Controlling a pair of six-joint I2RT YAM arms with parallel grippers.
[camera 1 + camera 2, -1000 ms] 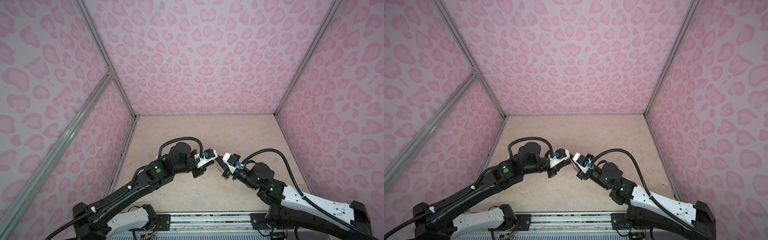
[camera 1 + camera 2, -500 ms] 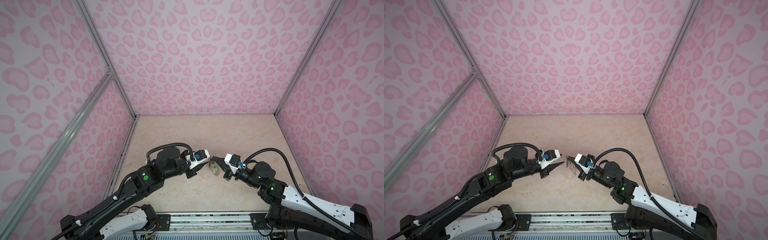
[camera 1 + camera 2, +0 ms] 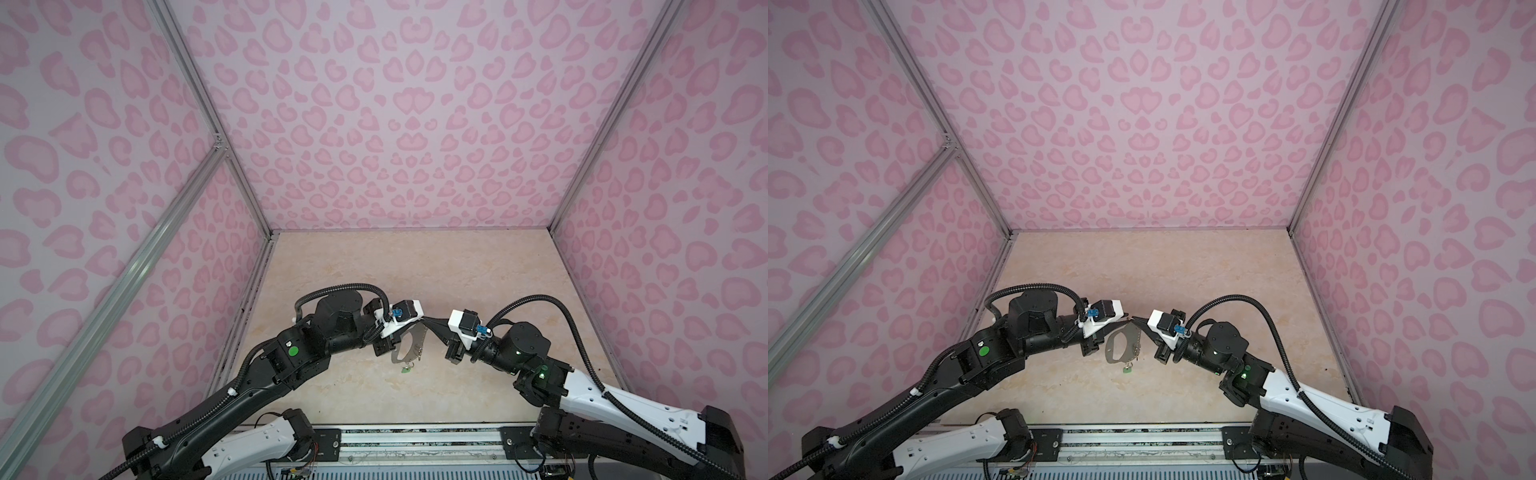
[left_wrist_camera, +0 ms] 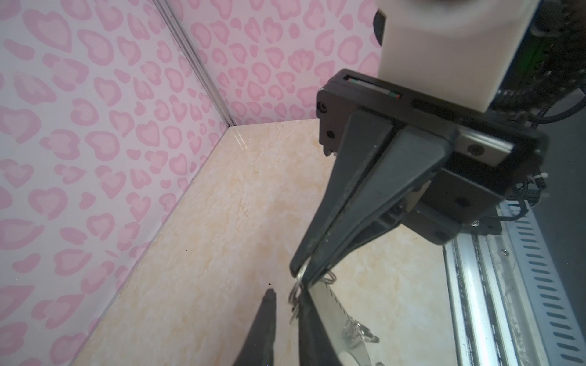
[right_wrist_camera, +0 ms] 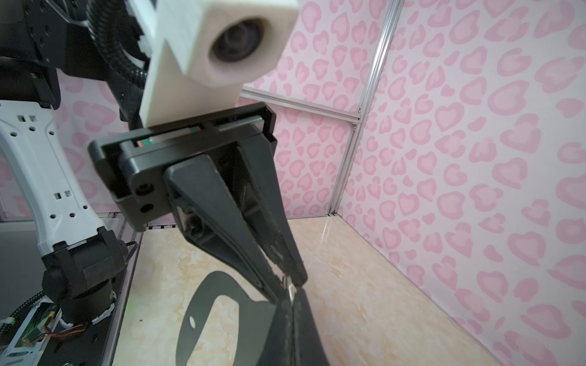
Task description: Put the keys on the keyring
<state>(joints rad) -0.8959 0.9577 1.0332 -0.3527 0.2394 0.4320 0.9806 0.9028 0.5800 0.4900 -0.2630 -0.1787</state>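
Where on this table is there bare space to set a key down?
Bare: the far tabletop between the keyring and the back wall, and the near strip before the front rail. Crowded: the middle, where the right gripper holds the keyring, green-tagged key dangling, left gripper alongside.

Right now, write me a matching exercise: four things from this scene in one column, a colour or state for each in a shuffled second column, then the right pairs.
Column one
1. plate
2. key tag
3. right tool
4. left tool

Column two
A. fingers slightly apart, at the plate's wire rings
B. grey, held up in the air
C. green, dangling below the plate
D. shut on the plate's edge

Pairs: 1-B, 2-C, 3-D, 4-A
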